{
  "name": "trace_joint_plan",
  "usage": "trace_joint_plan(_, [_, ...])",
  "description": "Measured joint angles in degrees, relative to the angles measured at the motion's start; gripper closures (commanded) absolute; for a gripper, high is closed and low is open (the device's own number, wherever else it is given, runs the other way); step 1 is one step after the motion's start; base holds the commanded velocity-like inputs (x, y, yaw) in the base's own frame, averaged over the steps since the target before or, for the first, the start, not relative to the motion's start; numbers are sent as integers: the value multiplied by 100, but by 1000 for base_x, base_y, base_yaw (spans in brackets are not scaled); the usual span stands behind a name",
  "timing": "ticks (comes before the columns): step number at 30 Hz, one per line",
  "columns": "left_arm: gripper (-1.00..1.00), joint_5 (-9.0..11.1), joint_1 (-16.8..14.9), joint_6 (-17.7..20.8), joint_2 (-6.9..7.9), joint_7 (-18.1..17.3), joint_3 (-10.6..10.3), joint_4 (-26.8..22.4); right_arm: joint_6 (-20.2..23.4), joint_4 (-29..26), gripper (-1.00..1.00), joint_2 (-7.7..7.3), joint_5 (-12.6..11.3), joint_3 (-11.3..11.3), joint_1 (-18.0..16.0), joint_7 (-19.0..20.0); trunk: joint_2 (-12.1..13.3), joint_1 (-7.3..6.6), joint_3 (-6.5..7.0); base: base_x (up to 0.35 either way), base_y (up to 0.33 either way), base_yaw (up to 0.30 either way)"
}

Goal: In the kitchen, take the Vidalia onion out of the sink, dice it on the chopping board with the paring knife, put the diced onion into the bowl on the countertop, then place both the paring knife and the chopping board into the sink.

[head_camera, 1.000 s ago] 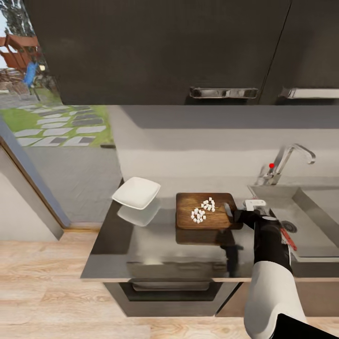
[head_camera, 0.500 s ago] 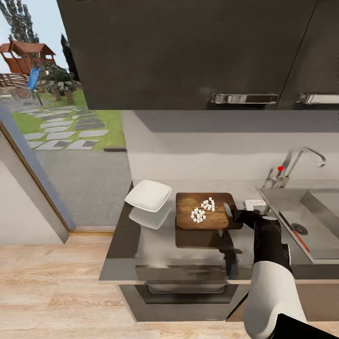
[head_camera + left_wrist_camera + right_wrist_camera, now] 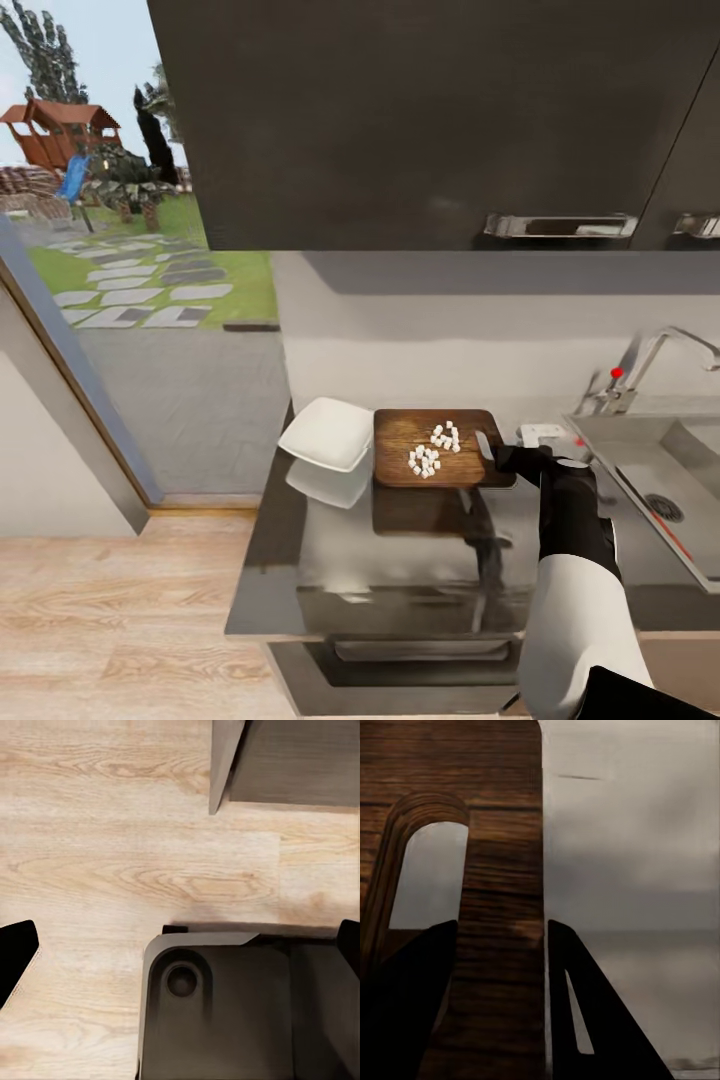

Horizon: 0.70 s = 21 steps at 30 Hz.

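Observation:
The dark brown chopping board (image 3: 410,440) hovers just above the grey countertop (image 3: 400,560), with its reflection beneath it and a heap of white diced onion (image 3: 430,450) on top. My right gripper (image 3: 488,448) is shut on the board's right end. In the right wrist view its fingers (image 3: 412,1005) straddle the wood (image 3: 502,885) beside the board's hole. The white bowl (image 3: 327,433) sits at the board's left edge. A thin red paring knife (image 3: 678,533) lies in the sink (image 3: 700,470). My left gripper (image 3: 180,945) hangs open over the floor.
Dark upper cabinets (image 3: 430,110) hang low over the counter. The chrome faucet (image 3: 655,360) with a red knob stands behind the sink. A glass door (image 3: 120,300) to the garden is at the left, above the wood floor (image 3: 110,600). An oven front (image 3: 420,650) sits under the counter.
The view has shifted, so counter, bowl and sink slid right in the picture. The board stayed fixed to my right gripper and is now closer to the bowl.

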Motion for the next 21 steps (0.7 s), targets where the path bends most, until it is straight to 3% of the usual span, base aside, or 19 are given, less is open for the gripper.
trace_joint_plan(21, [-100,0,0,0,0,0,0,-7,0,1,100,0,39,0,1,-2,1,0,190,171,188,0])
